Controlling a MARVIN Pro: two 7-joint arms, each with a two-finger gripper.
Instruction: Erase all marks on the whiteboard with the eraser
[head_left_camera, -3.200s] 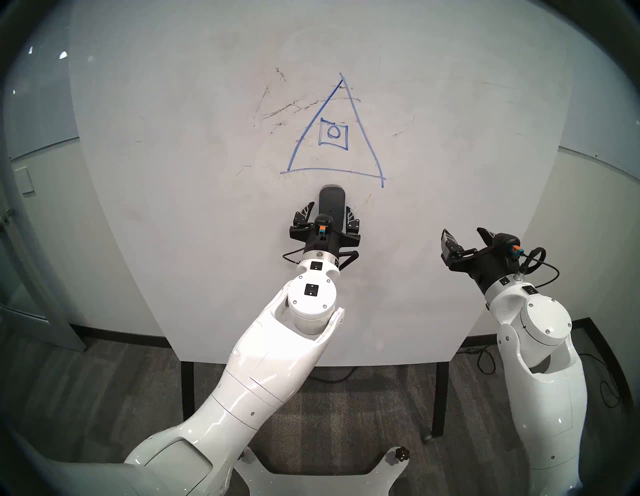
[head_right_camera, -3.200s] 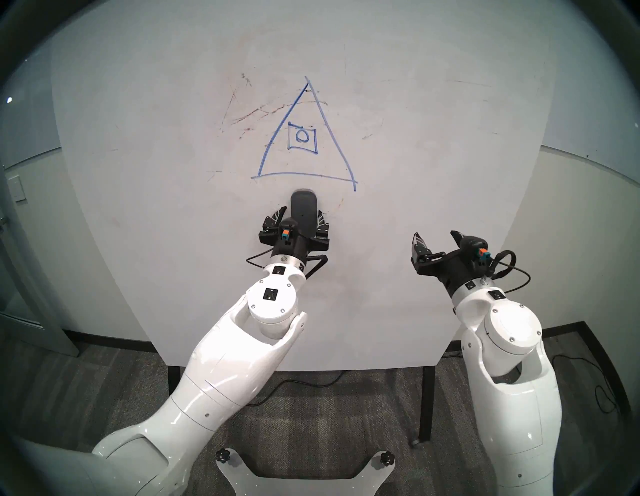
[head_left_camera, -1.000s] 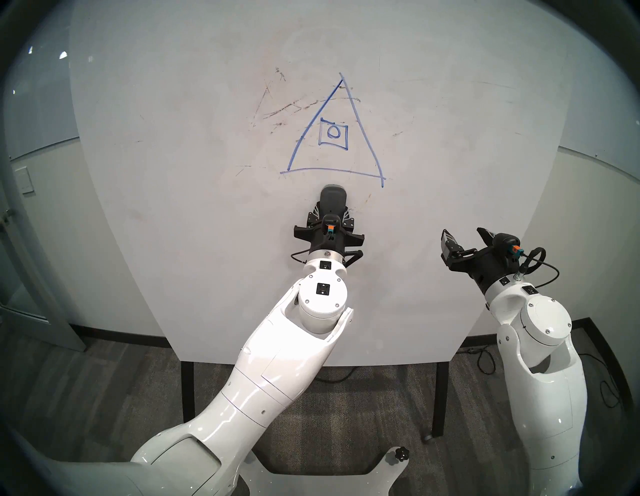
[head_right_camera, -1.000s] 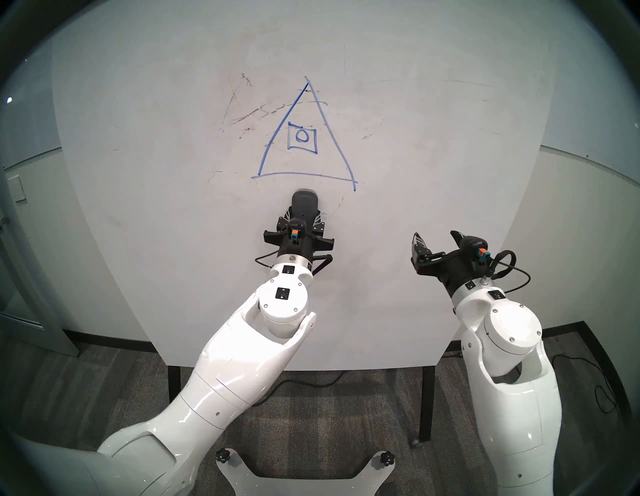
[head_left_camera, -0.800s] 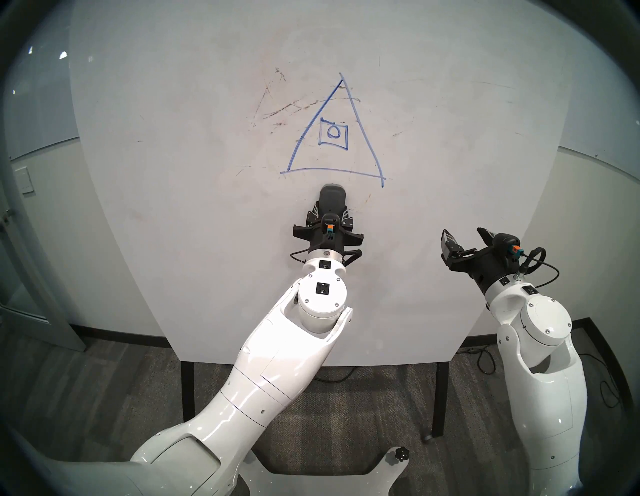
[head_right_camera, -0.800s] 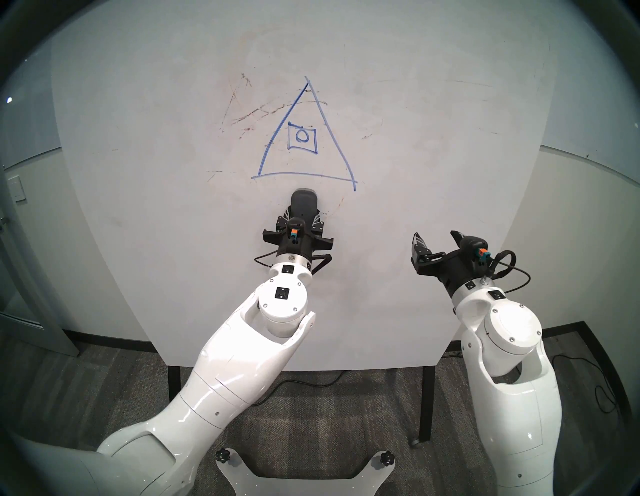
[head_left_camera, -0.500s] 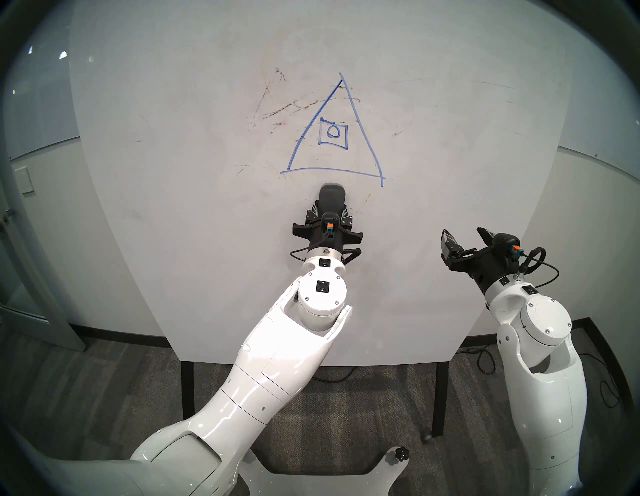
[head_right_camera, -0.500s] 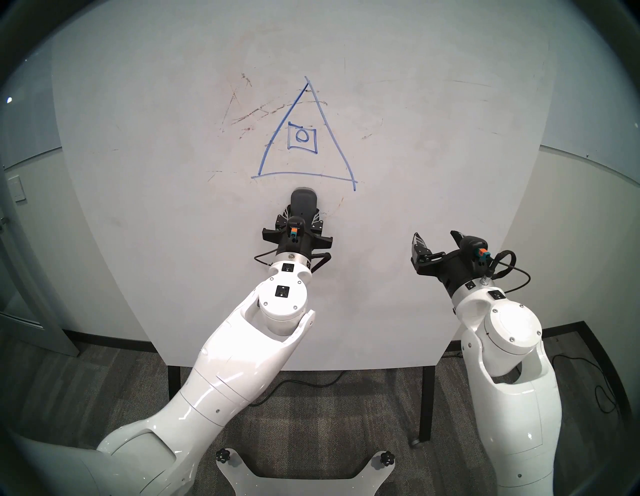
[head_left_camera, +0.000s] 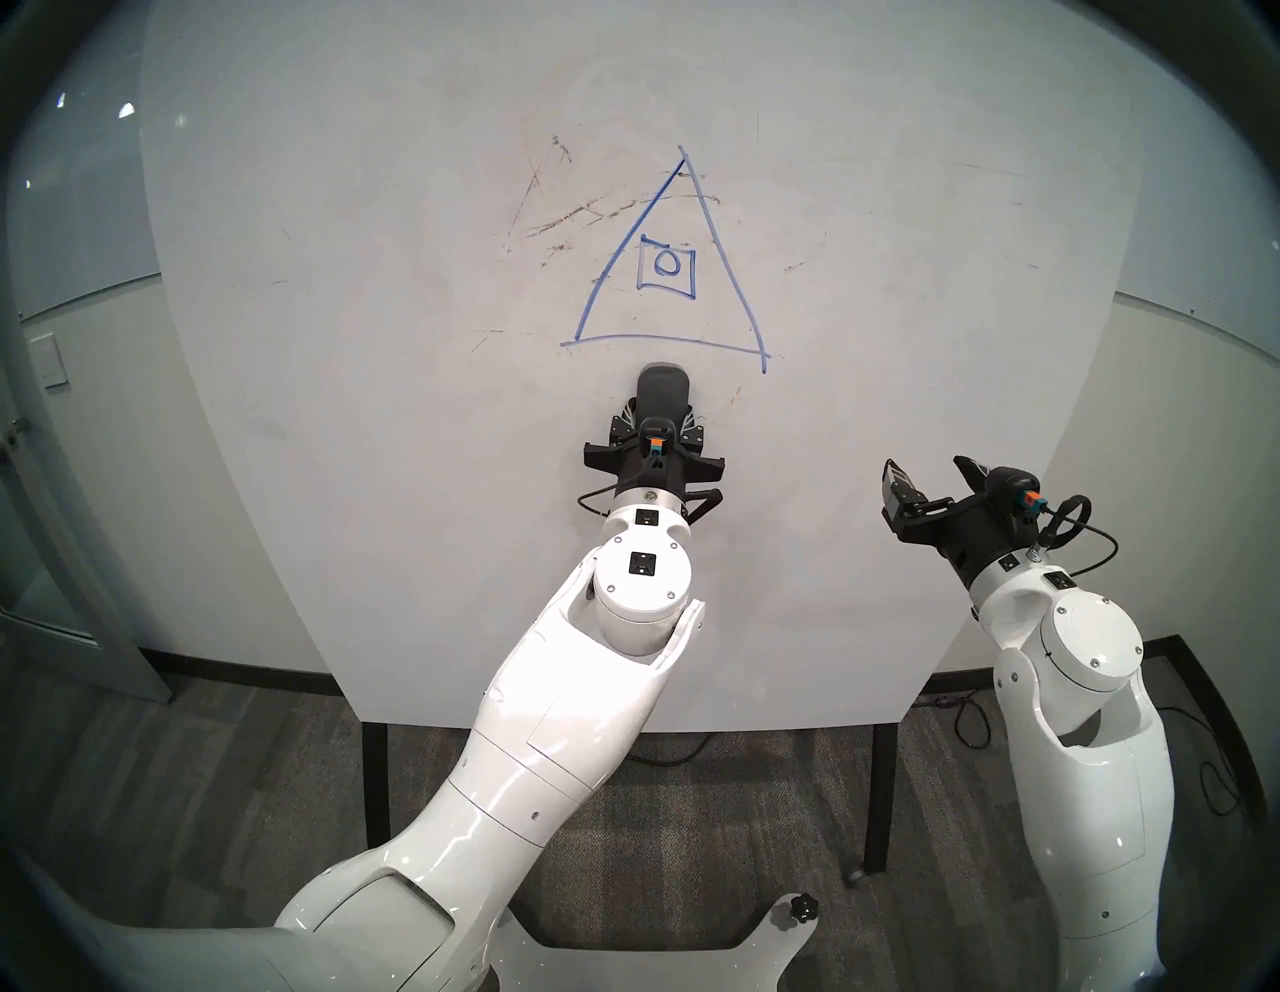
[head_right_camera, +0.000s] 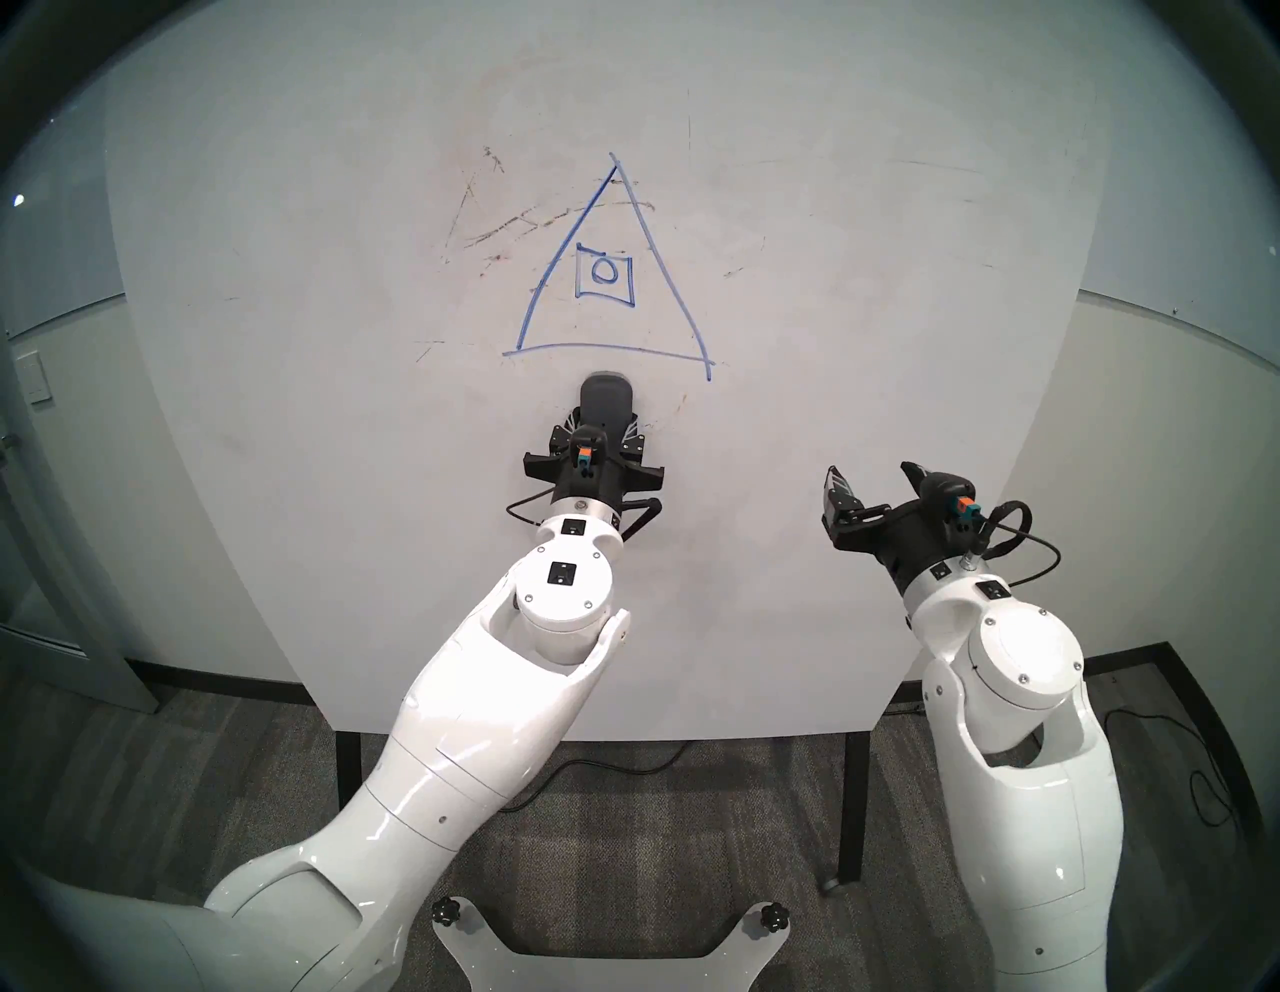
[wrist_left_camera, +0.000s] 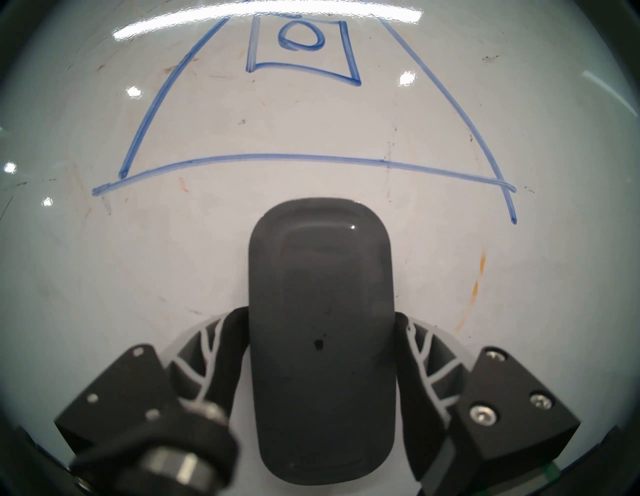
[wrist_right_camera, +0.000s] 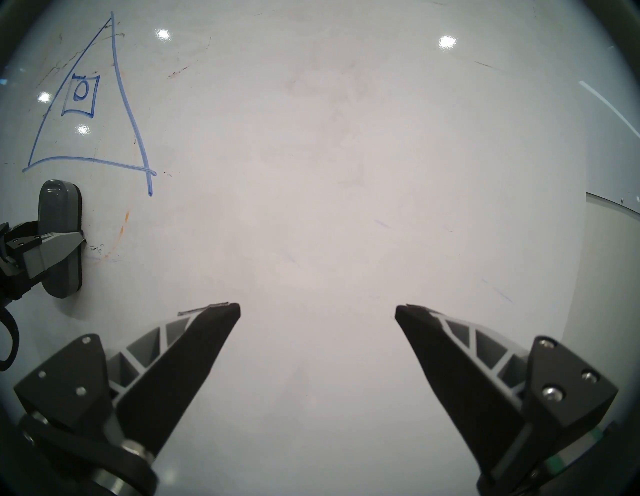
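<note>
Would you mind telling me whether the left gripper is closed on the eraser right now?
Shut on it: the left gripper has a finger pressed against each long side of the eraser.

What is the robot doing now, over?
Left pincer shut on the eraser, pad flat on the whiteboard. Right pincer open, empty. Blue triangle just above the eraser, unerased. Nothing in the way.

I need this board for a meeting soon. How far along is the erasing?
Barely started. Done: the left gripper has its jaws shut on the eraser, which sits against the whiteboard just below the drawing. In hand: getting the pad up to the base line. Left: all of it, the blue triangle, the square, the circle and the faint brownish streaks. The right gripper hangs open, idle.
</note>
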